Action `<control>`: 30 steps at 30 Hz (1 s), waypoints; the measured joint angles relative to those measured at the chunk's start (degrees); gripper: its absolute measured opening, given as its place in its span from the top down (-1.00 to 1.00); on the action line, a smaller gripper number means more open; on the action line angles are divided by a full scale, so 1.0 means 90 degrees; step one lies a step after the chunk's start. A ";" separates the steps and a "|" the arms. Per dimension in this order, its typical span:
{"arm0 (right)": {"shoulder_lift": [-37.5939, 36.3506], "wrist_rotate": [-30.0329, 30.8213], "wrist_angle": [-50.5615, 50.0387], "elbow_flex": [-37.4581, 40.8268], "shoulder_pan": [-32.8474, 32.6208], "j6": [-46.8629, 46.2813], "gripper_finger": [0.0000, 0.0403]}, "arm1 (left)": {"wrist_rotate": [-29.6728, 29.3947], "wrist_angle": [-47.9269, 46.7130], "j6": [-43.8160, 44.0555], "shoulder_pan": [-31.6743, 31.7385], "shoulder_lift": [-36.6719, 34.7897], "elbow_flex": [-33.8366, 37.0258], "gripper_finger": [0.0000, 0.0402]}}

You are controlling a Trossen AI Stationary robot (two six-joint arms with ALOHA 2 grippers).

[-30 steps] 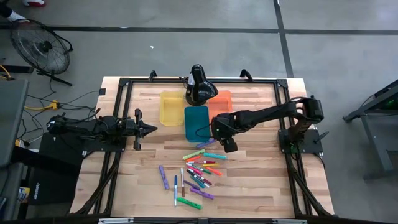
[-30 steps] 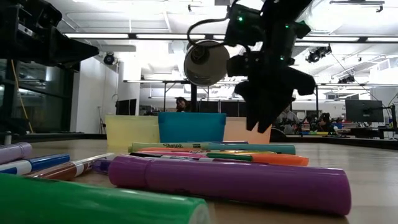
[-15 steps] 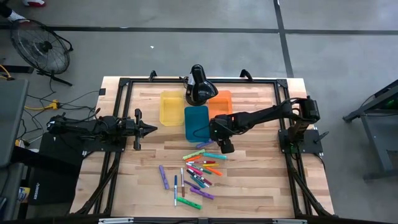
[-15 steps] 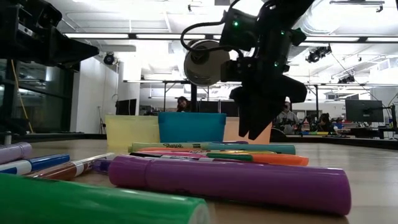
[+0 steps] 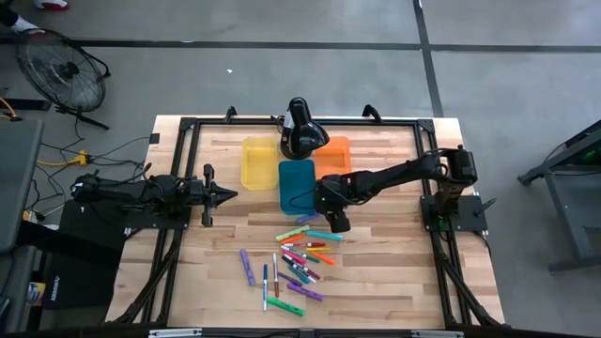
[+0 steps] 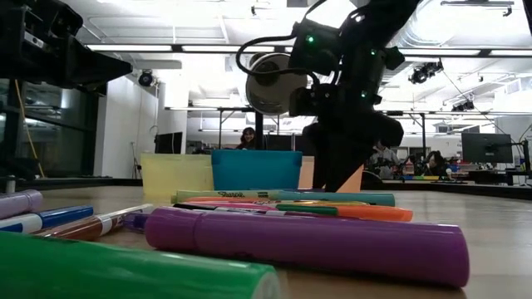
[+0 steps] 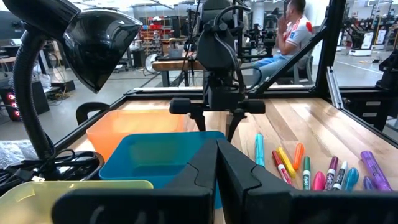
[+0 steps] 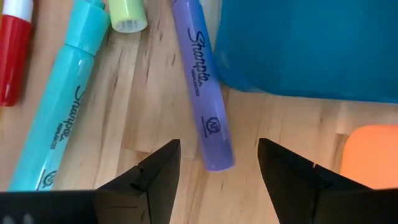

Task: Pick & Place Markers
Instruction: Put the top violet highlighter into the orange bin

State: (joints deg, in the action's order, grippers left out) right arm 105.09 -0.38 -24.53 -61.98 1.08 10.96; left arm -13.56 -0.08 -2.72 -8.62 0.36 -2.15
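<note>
Though open, right hand (image 8: pixel 217 163) over purple marker (image 8: pixel 204 93)

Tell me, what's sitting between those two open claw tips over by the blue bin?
In the right wrist view, the end of a purple marker lies on bare wood, lined up between the open fingers of the right gripper, just beside the blue bin.

yellow bin (image 5: pixel 254 162) | blue bin (image 5: pixel 297 184) | orange bin (image 5: pixel 334 156) | black lamp (image 5: pixel 300 129) | floor fan (image 5: pixel 64 75)

Right gripper (image 5: pixel 323 214) lowered toward purple marker (image 8: pixel 205 99).
</note>
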 joint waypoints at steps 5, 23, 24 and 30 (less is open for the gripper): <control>0.0004 -0.0009 0.0024 0.0000 -0.0015 0.0000 -0.01 | 0.0000 0.0000 0.0000 -0.0002 0.0001 0.0000 1.00; 0.0268 -0.0221 0.0158 0.0000 -0.0085 -0.0103 0.00 | 0.0000 0.0000 0.0000 -0.0001 0.0000 0.0000 1.00; 0.0269 -0.0221 0.0146 0.0000 -0.0085 -0.0181 0.02 | 0.0000 0.0000 0.0000 -0.0002 0.0001 0.0000 1.00; 0.0271 -0.0214 0.0075 -0.0002 -0.0087 -0.0266 0.26 | 0.0000 0.0000 0.0000 0.0000 0.0002 0.0000 1.00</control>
State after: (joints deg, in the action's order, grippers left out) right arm 107.53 -2.31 -23.86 -62.00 0.30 8.57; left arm -13.56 -0.08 -2.72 -8.62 0.38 -2.15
